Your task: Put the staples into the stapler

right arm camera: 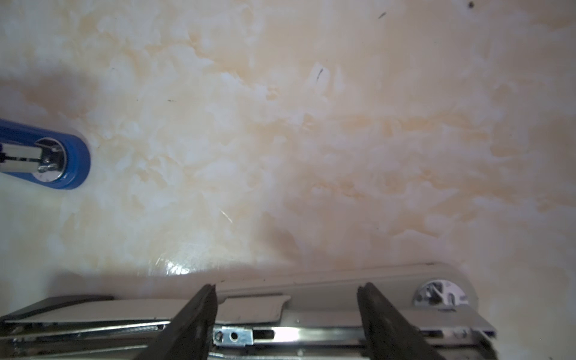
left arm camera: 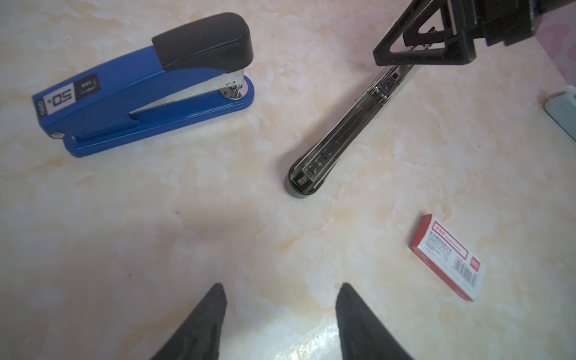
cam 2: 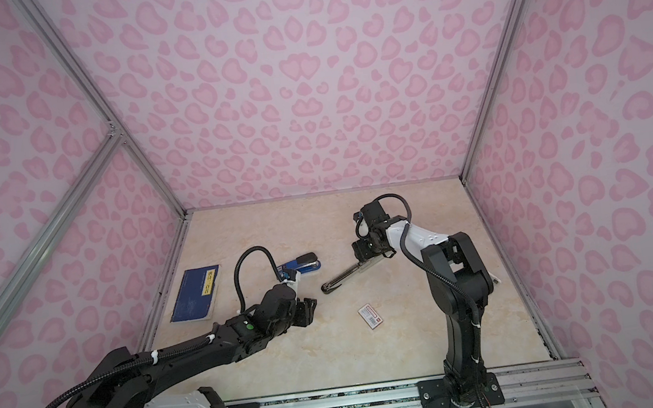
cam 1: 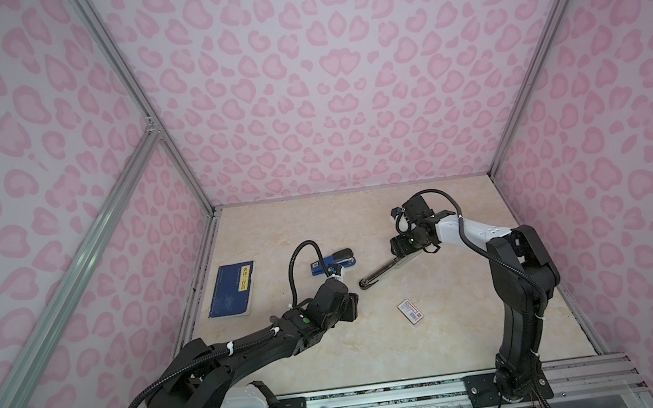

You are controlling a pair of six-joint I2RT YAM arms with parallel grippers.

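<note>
1. My left gripper (left arm camera: 280, 286) hangs above the bare table (left arm camera: 156, 233), with its jaws apart and nothing between them.
2. My right gripper (right arm camera: 288, 286) is spread wide too. Its fingers (right arm camera: 193, 321) stand over the open stapler (left arm camera: 343, 131), spaced along its length rather than pinching its sides. I cannot tell whether they touch the metal.
3. The open stapler lies flat, folded out into one long line. One end is under my right gripper. The rounded black end points towards my left gripper and ends near it, not touching.
4. In the right wrist view the stapler's shiny rail (right arm camera: 280, 335) runs across between my fingers.
5. The staple box (cam 1: 411, 311), white with a red label, lies flat on the table. It is to the right of my left gripper and nearer my base than my right gripper, apart from both. I cannot see the staples themselves.
6. The blue stapler (left arm camera: 140, 93) sits shut just beyond my left gripper, on the side away from my base. It is apart from the open stapler.
7. A booklet (cam 1: 232, 289) lies to the left of my left gripper, well apart.
</note>
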